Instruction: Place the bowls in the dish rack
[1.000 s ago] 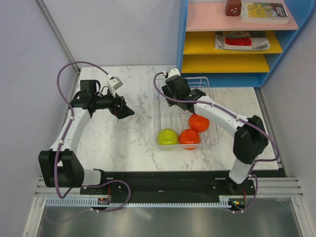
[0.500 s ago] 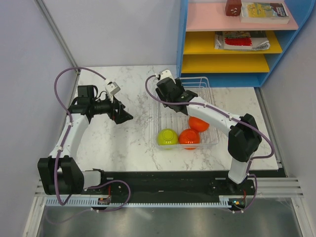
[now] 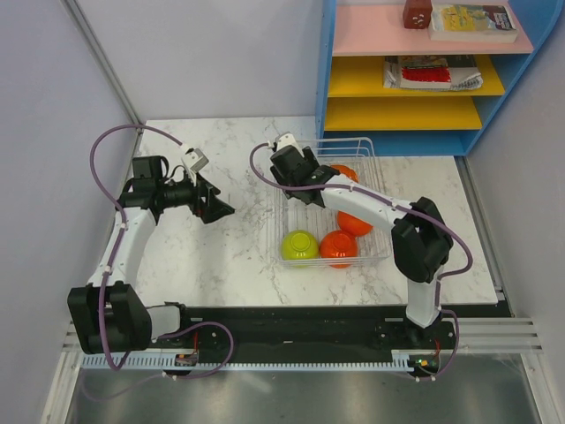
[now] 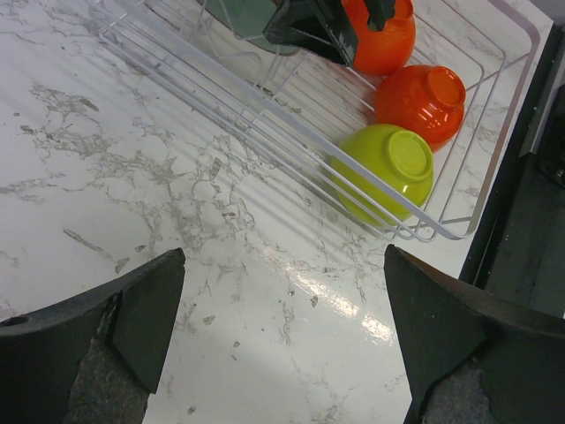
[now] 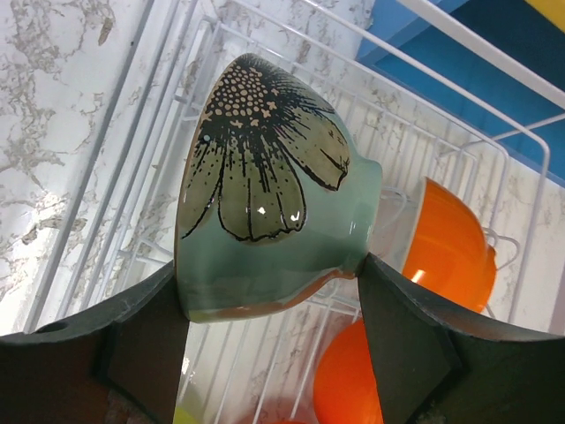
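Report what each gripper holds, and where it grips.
Right gripper holds the sage-green flowered bowl, fingers at its rim end and foot end. Left gripper holds nothing.

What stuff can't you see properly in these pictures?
- Flowered bowl: in the top view it is hidden under the right gripper.
- Far orange bowl: in the top view it is half hidden behind the arm.
- Yellow-green bowl: in the right wrist view the bottom edge cuts it off, leaving only a sliver.
- Book title: too small to read in the top view.
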Controlling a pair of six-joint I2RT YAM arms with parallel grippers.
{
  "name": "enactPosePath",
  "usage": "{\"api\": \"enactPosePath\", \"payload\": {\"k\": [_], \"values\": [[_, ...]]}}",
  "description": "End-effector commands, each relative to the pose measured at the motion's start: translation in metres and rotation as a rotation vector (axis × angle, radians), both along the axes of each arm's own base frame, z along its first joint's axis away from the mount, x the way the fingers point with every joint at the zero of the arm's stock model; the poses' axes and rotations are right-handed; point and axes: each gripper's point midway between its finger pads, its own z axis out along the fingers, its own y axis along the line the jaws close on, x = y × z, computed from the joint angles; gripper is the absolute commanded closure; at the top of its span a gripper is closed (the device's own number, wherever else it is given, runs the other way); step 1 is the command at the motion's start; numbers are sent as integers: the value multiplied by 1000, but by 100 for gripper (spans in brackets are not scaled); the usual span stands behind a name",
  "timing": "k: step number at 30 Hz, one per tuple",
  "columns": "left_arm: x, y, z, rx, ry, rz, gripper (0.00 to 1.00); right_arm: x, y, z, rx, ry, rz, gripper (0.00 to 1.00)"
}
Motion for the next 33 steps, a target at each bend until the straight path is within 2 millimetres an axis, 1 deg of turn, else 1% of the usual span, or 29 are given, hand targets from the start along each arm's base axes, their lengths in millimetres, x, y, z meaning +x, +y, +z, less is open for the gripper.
{"api": "enactPosePath", "payload": {"k": [1, 9, 10, 16, 18, 20, 22, 24, 25, 26, 28, 29, 31, 32, 33], "values": [[-1, -1, 14, -21, -89, -36, 0, 13, 17, 30, 78, -81, -3, 100], [-4, -1, 15, -33, -94, -40, 0, 13, 27, 5, 66, -29, 16, 100], [-5, -1, 15, -35, -93, -44, 0, 13, 29, -1, 63, -18, 18, 100], [-7, -1, 15, -38, -99, -46, 0, 12, 34, -22, 53, 32, 17, 100], [-8, -1, 15, -40, -102, -49, 0, 11, 35, -23, 53, 35, 19, 100], [-8, -1, 15, -39, -103, -48, 0, 11, 34, -23, 51, 37, 17, 95], [-8, -1, 15, -40, -102, -51, 0, 11, 34, -23, 52, 38, 19, 92], [-9, -1, 15, -41, -103, -52, 0, 10, 35, -25, 51, 44, 22, 88], [-9, -2, 15, -43, -102, -53, 0, 10, 35, -28, 47, 50, 23, 84], [-9, -2, 16, -43, -105, -54, 0, 9, 36, -28, 47, 55, 27, 72], [-10, -2, 15, -43, -105, -55, 0, 9, 38, -28, 48, 63, 36, 54], [-10, -2, 16, -43, -106, -54, 0, 9, 39, -27, 49, 63, 40, 41], [-9, -2, 16, -43, -105, -54, 0, 9, 40, -26, 42, 66, 48, 32], [-10, -2, 16, -44, -105, -55, 0, 9, 40, -23, 40, 61, 46, 20], [-9, -1, 15, -44, -104, -52, 0, 9, 40, -23, 36, 58, 46, 16]]}}
